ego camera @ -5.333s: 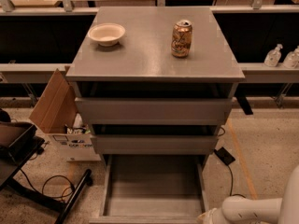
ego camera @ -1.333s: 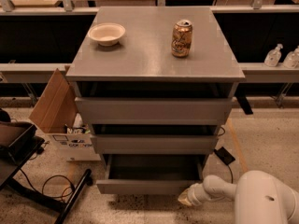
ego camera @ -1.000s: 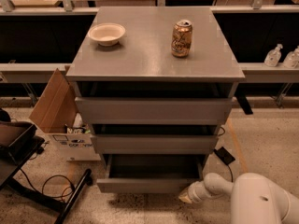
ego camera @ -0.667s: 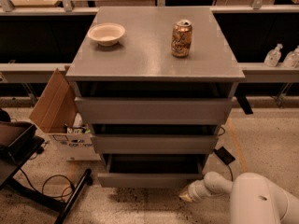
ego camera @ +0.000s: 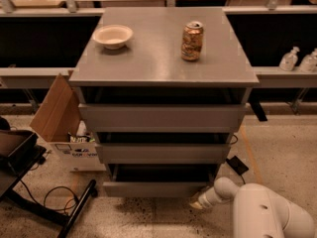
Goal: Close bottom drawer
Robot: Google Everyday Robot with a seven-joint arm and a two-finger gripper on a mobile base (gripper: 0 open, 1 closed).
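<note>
The bottom drawer (ego camera: pixel 156 188) is the lowest of three drawers of the grey cabinet (ego camera: pixel 163 110). Its flat grey front sticks out only a little past the drawers above, with a dark gap over it. My gripper (ego camera: pixel 196 203) is at the drawer front's lower right corner, on the end of my white arm (ego camera: pixel 262 213) that reaches in from the bottom right. It is right against or very near that corner.
A cream bowl (ego camera: pixel 113 35) and a soda can (ego camera: pixel 191 40) stand on the cabinet top. An open cardboard box (ego camera: pixel 62 120) sits left of the cabinet. A black stand and cables (ego camera: pixel 54 202) lie on the floor at lower left. Bottles (ego camera: pixel 290 59) stand on a shelf at right.
The bottom drawer has slid in from fully pulled out to nearly shut. My arm and gripper have followed it in toward the cabinet.
</note>
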